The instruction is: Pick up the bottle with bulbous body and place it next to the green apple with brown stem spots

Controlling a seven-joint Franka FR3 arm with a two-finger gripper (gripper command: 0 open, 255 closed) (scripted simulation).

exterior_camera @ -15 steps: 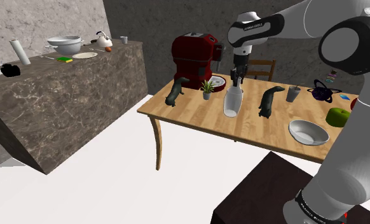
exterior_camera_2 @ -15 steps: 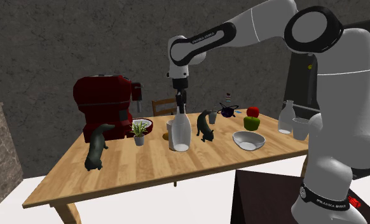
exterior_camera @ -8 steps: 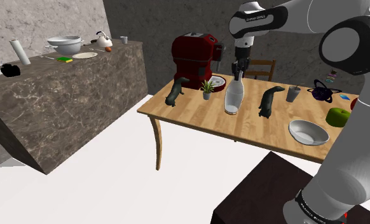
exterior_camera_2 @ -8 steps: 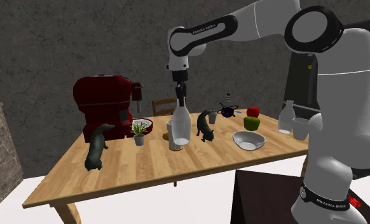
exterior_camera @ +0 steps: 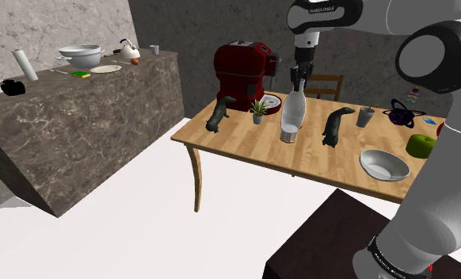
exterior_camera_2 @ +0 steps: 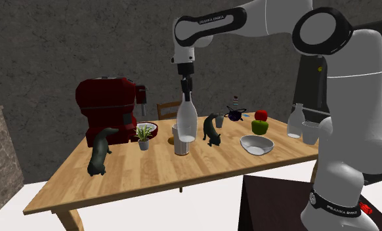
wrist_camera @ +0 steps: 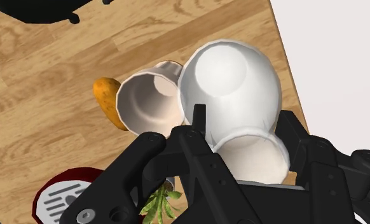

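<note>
Gripping bottle [exterior_camera: 291, 112] by the neck, green apple [exterior_camera: 420, 145] well apart.
Nearest my stand [exterior_camera: 324, 238] the green apple sits by the white bowl [exterior_camera: 384, 164]; farther out over the tabletop [exterior_camera: 237, 139] my fingers [wrist_camera: 292, 133] clamp the bottle's neck so it hangs upright, probably just clear of the wood.

Standing between the whitish bulbous bottle [exterior_camera_2: 186, 125] and the green apple [exterior_camera_2: 260, 126]: a dark animal figurine [exterior_camera_2: 212, 130], a small grey cup [exterior_camera_2: 219, 121] and, just beside the apple, a white bowl [exterior_camera_2: 256, 144]. Lying open along the edge nearest the dark stand [exterior_camera_2: 275, 207]: bare wooden tabletop [exterior_camera_2: 157, 174].
</note>
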